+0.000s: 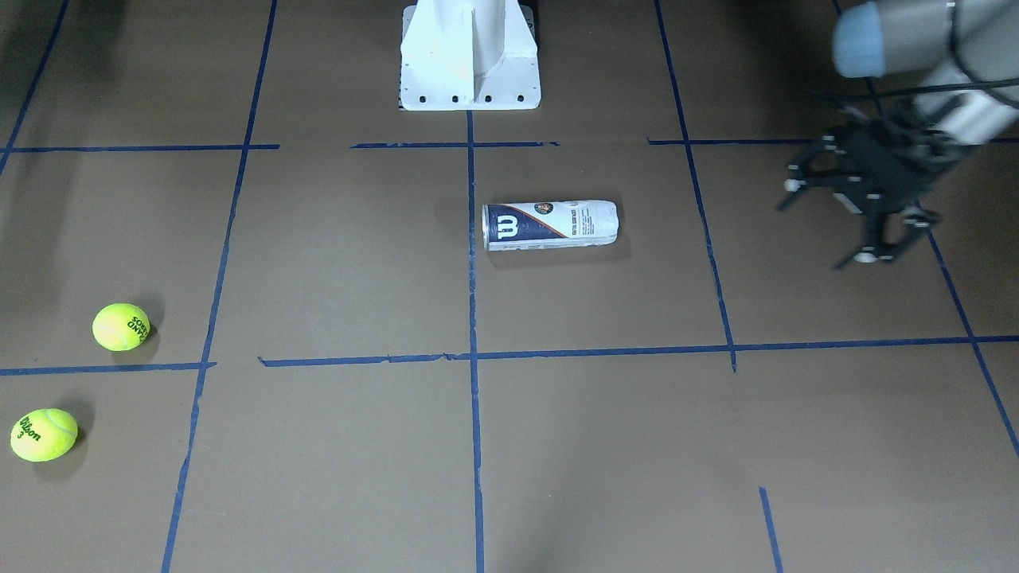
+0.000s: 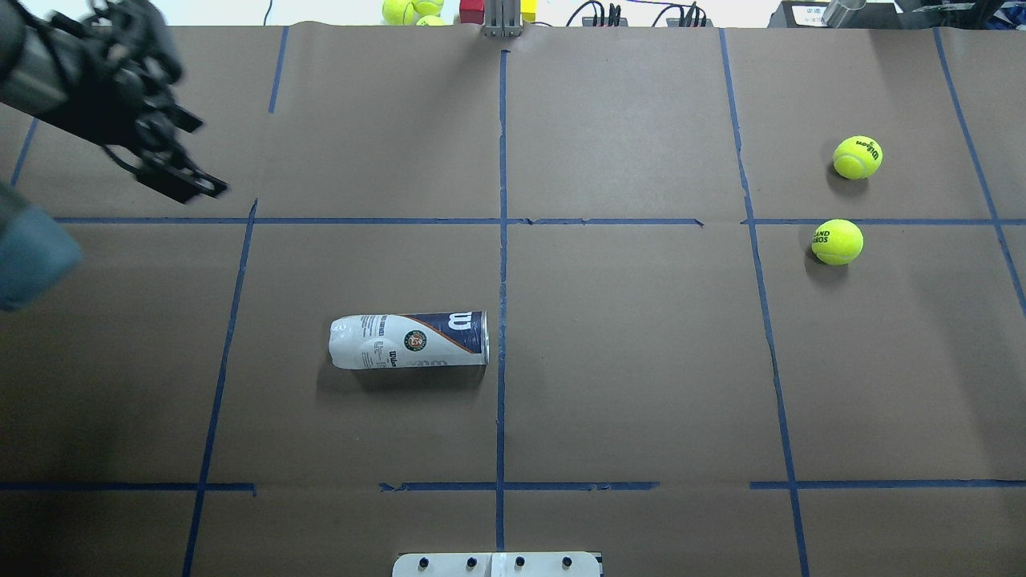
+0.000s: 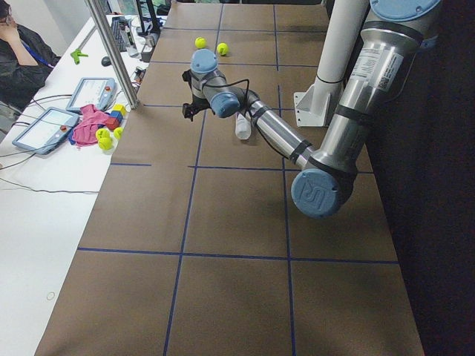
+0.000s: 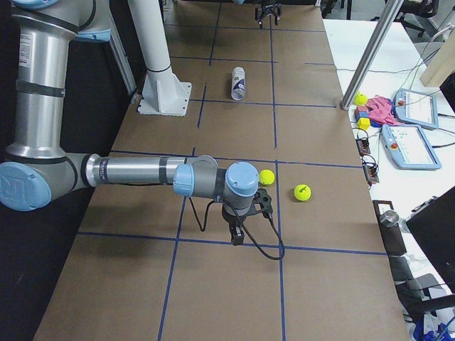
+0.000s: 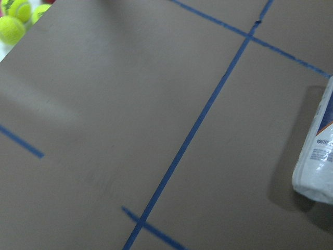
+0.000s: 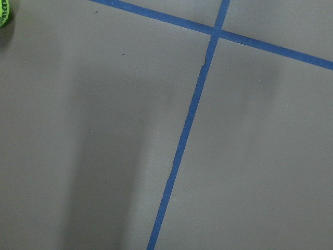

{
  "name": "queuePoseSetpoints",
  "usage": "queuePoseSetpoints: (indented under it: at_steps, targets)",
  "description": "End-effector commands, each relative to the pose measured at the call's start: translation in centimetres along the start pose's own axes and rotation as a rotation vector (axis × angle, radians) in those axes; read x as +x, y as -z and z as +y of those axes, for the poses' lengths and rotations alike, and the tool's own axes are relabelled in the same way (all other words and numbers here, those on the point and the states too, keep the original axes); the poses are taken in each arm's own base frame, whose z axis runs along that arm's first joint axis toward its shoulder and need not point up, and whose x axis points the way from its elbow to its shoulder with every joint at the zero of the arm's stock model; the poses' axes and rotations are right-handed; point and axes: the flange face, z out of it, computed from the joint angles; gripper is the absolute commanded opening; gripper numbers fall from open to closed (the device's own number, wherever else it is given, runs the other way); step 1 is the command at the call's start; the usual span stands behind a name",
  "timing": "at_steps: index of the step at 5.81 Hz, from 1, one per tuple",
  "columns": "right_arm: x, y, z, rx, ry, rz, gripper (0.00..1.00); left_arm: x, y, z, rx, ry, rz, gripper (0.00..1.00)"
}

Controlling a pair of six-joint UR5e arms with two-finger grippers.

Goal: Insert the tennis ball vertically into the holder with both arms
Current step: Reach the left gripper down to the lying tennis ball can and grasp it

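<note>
the holder (image 1: 549,225), a clear tennis-ball tube with a navy-and-white "w" label, lies on its side on the brown paper tabletop (image 1: 334,263). it is not upright. its navy end sits just beside the centre line of blue tape (image 1: 471,302), and its crumpled white end points toward the robot's left side. no ball shows inside it.

the white pedestal base (image 1: 470,79) stands behind it, at the robot's edge of the tabletop.

the left gripper (image 1: 827,221) hangs above the tabletop, well apart from the tube. its fingers (image 1: 864,255) are spread wide and hold nothing.

two yellow tennis balls (image 1: 121,326) (image 1: 44,434) rest near each other on the robot's right side, far from the tube. the right gripper (image 4: 237,233) is seen only from the table's end, where it points down near the closer ball. its fingers are apart.

more balls and coloured blocks lie beyond the tabletop's far edge.
</note>
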Motion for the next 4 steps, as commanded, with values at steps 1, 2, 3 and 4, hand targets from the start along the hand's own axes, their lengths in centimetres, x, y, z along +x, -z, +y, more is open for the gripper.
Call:
queuePoseSetpoints:
  at_steps: [1, 2, 3, 4]
  targets:
    - [0.0, 0.0, 0.0, 0.000, 0.000, 0.000, 1.00, 8.9, -6.5, -7.2, -0.086, -0.107, -0.018, 1.00]
    - [0.0, 0.0, 0.0, 0.000, 0.000, 0.000, 1.00, 11.5, -6.9, -10.7, -0.130, -0.122, -0.037, 1.00]
    - [0.1, -0.1, 0.0, -0.002, -0.002, -0.001, 1.00, 15.7, -9.1, -11.9, -0.176, -0.170, -0.028, 1.00]
    - [0.1, -0.2, 0.1, -0.003, -0.003, -0.001, 1.00, 18.0, -10.6, -13.4, -0.234, -0.204, -0.054, 1.00]
